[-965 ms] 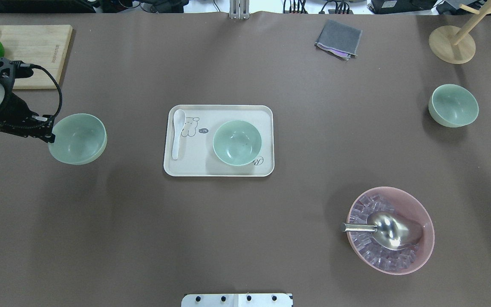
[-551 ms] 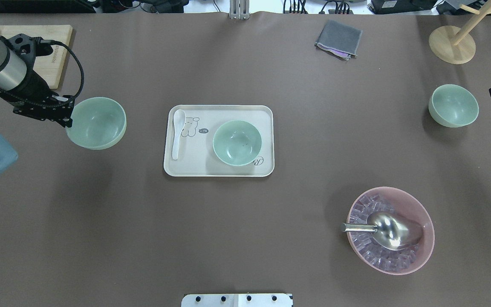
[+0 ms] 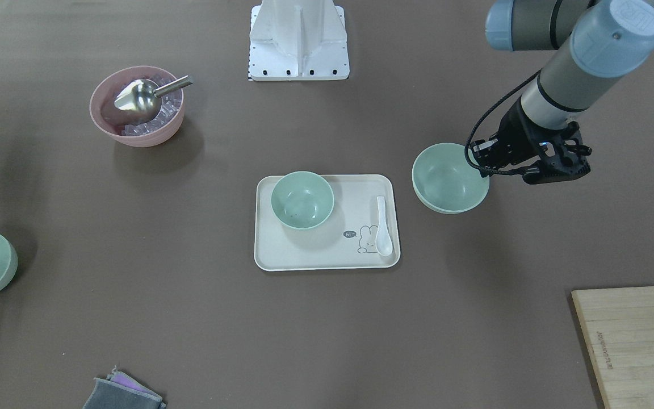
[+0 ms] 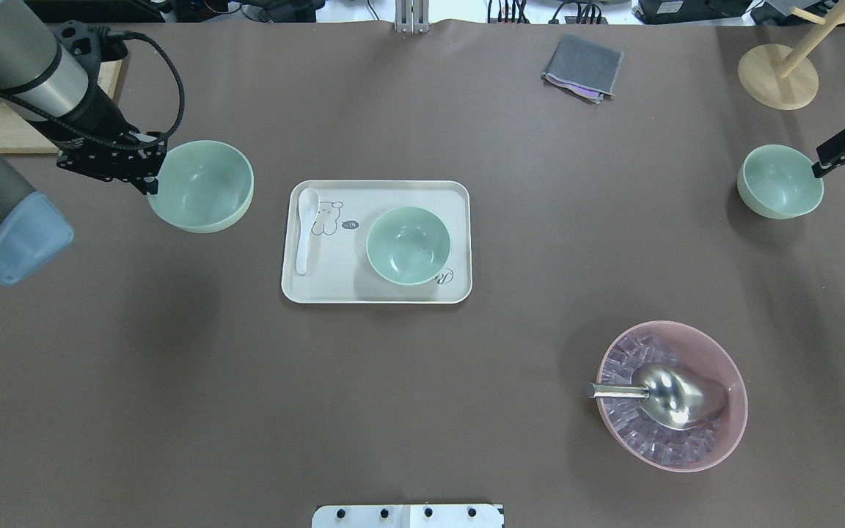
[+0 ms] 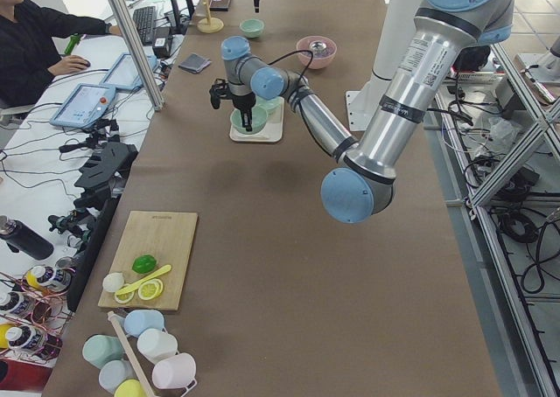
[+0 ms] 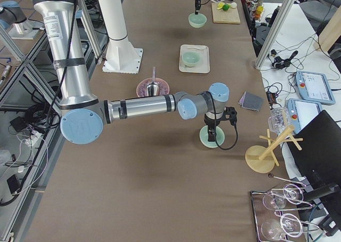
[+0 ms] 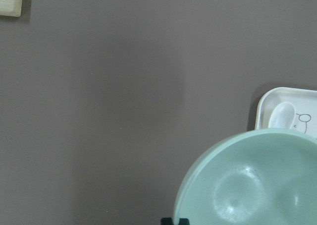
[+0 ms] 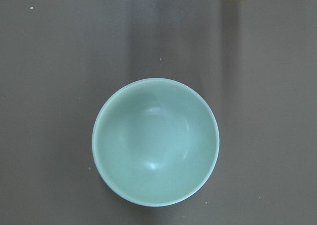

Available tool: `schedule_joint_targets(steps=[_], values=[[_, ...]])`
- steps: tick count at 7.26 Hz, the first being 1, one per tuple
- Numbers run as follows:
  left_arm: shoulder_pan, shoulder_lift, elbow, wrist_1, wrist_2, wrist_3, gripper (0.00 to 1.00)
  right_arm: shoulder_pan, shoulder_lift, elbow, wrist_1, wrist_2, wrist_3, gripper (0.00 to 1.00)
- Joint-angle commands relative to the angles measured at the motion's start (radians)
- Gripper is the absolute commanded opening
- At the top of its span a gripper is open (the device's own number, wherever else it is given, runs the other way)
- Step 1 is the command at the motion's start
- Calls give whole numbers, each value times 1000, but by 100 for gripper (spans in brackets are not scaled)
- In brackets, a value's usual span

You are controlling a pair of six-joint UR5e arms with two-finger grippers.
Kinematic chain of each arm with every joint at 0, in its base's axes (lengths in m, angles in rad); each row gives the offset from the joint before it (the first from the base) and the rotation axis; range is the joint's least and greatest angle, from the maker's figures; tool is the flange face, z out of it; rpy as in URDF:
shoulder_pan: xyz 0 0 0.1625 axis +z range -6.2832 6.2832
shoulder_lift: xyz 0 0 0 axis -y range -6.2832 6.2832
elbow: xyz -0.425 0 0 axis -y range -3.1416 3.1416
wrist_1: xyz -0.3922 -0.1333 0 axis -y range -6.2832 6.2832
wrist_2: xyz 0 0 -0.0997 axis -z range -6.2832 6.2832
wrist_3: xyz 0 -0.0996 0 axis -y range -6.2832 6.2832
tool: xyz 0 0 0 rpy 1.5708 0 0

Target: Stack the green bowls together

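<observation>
My left gripper [image 4: 151, 174] is shut on the rim of a green bowl [image 4: 204, 186] and holds it above the table, just left of the tray [image 4: 320, 282]. The front view shows the same bowl [image 3: 449, 177] in the gripper [image 3: 483, 165]. It fills the lower right of the left wrist view [image 7: 247, 180]. A second green bowl [image 4: 408, 245] sits on the tray. A third green bowl [image 4: 780, 181] stands at the far right and is centred in the right wrist view [image 8: 155, 140]. My right gripper [image 4: 829, 158] is above its right rim. Its jaws are open.
A white spoon [image 4: 305, 229] lies on the tray's left side. A pink bowl [image 4: 730, 425] with ice cubes and a metal scoop stands front right. A grey cloth [image 4: 584, 66] and a wooden stand [image 4: 778, 77] are at the back. A cutting board [image 3: 628, 341] lies behind my left arm.
My left arm has carried its green bowl to the right and further back, closer to the tray. My right gripper has come in from the right edge to the far right bowl.
</observation>
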Motion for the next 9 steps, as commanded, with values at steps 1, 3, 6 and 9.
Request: schedule_joint_targets(steps=[1, 3, 6, 9], values=[[2, -25, 9, 5, 1, -13, 0, -9, 42, -159, 104, -2, -3, 100], [31, -45, 27, -3, 6, -62, 0, -29, 54, -185, 106, -28, 0, 100], [76, -72, 29, -3, 7, -110, 0, -37, 80, -221, 104, -34, 1, 88], [77, -76, 29, -3, 9, -110, 0, -37, 80, -221, 104, -31, -3, 34]])
